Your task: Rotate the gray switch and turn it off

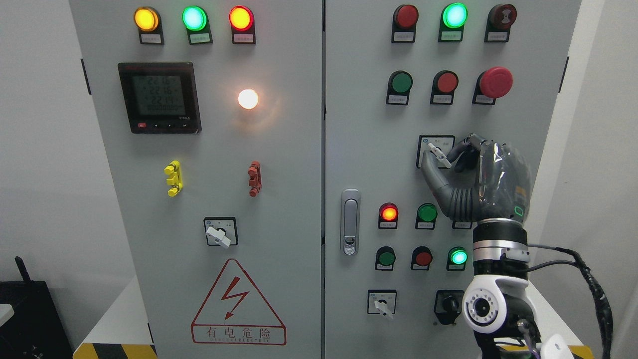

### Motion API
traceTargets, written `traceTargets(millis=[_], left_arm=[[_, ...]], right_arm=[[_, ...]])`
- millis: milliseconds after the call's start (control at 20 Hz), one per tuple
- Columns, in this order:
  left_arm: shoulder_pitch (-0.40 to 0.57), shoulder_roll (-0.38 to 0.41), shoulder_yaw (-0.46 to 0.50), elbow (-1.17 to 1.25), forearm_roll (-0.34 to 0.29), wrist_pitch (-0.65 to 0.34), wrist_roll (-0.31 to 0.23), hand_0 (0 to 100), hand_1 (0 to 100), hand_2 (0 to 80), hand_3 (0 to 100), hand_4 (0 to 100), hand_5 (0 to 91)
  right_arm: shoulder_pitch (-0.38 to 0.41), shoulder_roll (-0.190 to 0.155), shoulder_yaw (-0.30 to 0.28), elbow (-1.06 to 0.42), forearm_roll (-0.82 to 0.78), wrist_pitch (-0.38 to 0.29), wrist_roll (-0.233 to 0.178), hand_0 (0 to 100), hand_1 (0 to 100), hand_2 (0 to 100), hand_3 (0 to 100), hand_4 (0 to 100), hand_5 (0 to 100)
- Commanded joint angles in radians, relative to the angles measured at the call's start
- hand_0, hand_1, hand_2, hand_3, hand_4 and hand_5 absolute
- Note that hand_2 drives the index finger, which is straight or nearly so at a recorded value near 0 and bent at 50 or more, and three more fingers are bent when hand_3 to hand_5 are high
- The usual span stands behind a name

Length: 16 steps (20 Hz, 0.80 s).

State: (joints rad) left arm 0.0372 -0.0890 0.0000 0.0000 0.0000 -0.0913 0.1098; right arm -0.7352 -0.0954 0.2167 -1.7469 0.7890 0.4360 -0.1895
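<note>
While our right robot hand [451, 164] pinches the gray switch [438, 153] on the right cabinet door [369, 149], we judge the thin lever could slip from our fingertips [432, 172] mid-turn, leaving it on.

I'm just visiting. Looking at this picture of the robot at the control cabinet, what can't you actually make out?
- Head view: part of the gray switch, covered by the right hand.
- The label plate below the hand is mostly hidden by it.
- Small labels under the lamps: too small to read.
- Meter display digits: blurred.
- Left arm: out of frame.
</note>
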Motion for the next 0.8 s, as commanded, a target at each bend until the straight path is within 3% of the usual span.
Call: traceTargets(millis=[0, 750], left_arm=[[0.000, 0.000, 0.032, 0.023, -0.008, 0.001, 0.001, 12, 39, 0.0, 0, 0, 0.0], [0.001, 0.000, 0.032, 0.023, -0.008, 0.001, -0.001, 12, 39, 0.0, 0, 0, 0.0]], right_arm=[[-0.001, 0.000, 0.001, 0.001, -0.001, 0.000, -0.004, 40, 41, 68, 85, 76, 98], [-0.006, 0.000, 0.003, 0.001, -0.002, 0.000, -0.002, 42, 38, 73, 89, 78, 98]])
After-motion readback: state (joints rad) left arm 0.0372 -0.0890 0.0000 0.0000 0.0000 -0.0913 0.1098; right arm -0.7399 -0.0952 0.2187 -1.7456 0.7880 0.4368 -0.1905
